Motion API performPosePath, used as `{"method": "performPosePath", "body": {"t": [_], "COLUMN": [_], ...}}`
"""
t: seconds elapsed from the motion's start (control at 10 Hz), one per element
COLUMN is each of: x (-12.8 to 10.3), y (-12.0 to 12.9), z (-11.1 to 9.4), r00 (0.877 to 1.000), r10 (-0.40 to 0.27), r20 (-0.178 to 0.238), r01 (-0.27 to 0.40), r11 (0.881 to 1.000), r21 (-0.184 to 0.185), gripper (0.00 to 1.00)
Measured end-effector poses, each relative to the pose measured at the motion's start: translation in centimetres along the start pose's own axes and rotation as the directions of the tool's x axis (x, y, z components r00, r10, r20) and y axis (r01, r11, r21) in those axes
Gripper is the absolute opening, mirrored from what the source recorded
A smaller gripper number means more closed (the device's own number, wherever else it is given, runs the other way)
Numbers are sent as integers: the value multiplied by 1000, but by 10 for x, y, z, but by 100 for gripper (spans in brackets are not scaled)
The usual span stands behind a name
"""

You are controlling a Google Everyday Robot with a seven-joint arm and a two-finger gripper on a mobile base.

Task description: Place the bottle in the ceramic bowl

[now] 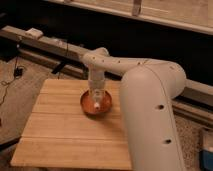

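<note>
The orange-red ceramic bowl [85, 105] sits on a wooden slatted table [55, 125], toward its back right. My gripper [95, 92] hangs straight down over the bowl's middle, at the end of the white arm that reaches in from the right. The small white bottle [96, 102] shows just below the gripper, inside the bowl and roughly upright or slightly tilted. I cannot tell whether the bottle is still held or rests on the bowl's bottom.
My large white arm [150, 110] covers the table's right side. A long grey rail [55, 47] with cables runs behind the table. The floor [15, 95] lies to the left. A blue object [207, 150] is at the right edge.
</note>
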State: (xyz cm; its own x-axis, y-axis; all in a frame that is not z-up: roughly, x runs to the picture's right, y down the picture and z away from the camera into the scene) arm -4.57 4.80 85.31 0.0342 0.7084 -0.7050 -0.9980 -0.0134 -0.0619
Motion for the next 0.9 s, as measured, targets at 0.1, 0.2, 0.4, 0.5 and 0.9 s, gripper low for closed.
{"method": "performPosePath", "body": {"t": [0.1, 0.2, 0.4, 0.5, 0.9], "x": [0, 0, 2, 2, 2], "y": [1, 2, 8, 8, 7], "z": [0, 0, -3, -4, -3], "r00": [1000, 1000, 1000, 1000, 1000], "r10": [-2, -6, -21, -22, -21], "r20": [0, 0, 6, 7, 7], "r01": [2, 6, 22, 22, 21], "r11": [1000, 1000, 1000, 1000, 1000], "r21": [-1, -2, -14, -17, -17], "gripper": [66, 66, 66, 66, 66]}}
